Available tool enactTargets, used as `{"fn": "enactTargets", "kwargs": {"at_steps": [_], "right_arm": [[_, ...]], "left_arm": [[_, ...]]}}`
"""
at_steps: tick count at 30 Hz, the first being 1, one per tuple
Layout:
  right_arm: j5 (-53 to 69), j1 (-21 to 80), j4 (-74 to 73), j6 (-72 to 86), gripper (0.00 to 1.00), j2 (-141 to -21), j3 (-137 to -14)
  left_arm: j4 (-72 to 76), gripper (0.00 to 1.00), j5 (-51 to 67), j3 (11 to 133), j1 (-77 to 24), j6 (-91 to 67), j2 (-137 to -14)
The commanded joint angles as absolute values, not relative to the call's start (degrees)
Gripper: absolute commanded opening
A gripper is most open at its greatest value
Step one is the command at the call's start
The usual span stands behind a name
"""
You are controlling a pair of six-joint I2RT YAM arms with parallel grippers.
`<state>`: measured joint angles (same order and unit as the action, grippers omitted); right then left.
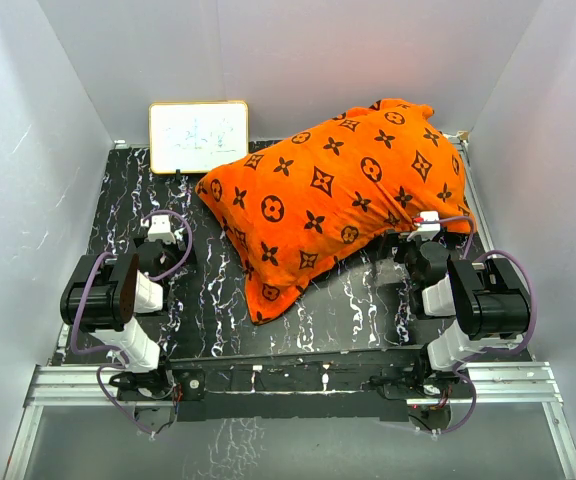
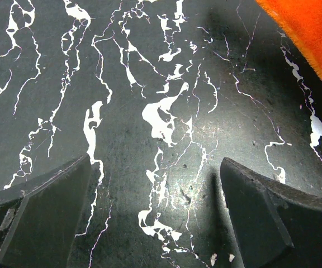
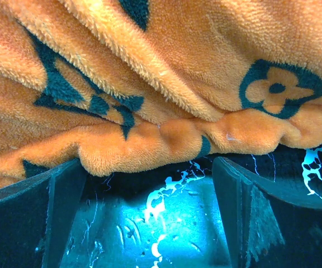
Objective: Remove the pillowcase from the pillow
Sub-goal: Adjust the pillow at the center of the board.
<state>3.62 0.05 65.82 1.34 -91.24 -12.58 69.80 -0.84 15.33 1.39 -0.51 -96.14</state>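
On the table, top view: the black, white-veined table point(image 1: 218, 300) is carrying everything in the scene, with white walls standing around it.
Pillowcase, top view: the orange pillowcase point(image 1: 338, 195) is lying plump and filled out across the right and far part of the table, slanting from a near corner around mid-table up to the far right corner.
Whiteboard, top view: a small framed whiteboard point(image 1: 198, 137) is leaning at the far wall, just beside the pillowcase's left end.
Left gripper, top view: the left gripper point(image 1: 158, 258) is pointing forward, nearly level, low over bare table, left of the pillowcase and apart from it.
Right gripper, top view: the right gripper point(image 1: 408, 255) is sitting right at the near right edge of the pillowcase.
Left gripper, left wrist view: the left gripper point(image 2: 155, 184) is hanging over the table point(image 2: 150, 84) with its dark fingers point(image 2: 43, 218) spread wide and nothing lying between them.
Pillowcase, left wrist view: only a fuzzy orange edge of the pillowcase point(image 2: 312, 33) is showing in the upper right corner, clear of the fingers.
Right gripper, right wrist view: the right gripper point(image 3: 150, 190) is standing wide open, its fingers point(image 3: 245, 212) gripping nothing.
Pillowcase, right wrist view: the pillowcase point(image 3: 150, 67) is filling the upper part of the view, its rolled, folded hem resting on the table point(image 3: 166, 223) just ahead of the fingertips; whether the tips are touching the cloth I cannot tell.
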Motion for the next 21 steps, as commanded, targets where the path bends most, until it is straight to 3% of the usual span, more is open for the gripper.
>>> {"fn": "enactTargets", "kwargs": {"at_steps": [1,7,11,16,21], "right_arm": [[3.71,0.26,69.63,0.81,0.98,-91.16,-13.33],[4.21,0.26,69.1,1.28,0.98,-91.17,-13.82],[-4.51,0.26,61.48,4.73,0.98,-87.92,-16.09],[-5.2,0.26,60.04,4.3,0.98,-83.31,-15.72],[-7.77,0.75,48.44,5.9,0.98,-71.15,-20.27]], "left_arm": [[71.4,0.97,0.13,15.35,1.62,-0.56,-95.9],[71.37,0.97,0.16,15.38,1.64,-0.56,-95.89],[71.42,0.97,0.2,15.3,1.62,-0.59,-95.89],[70.33,0.97,-1.63,15.7,1.66,-1.12,-93.69],[30.45,0.97,-0.97,34.97,1.59,4.28,-82.01]]}}
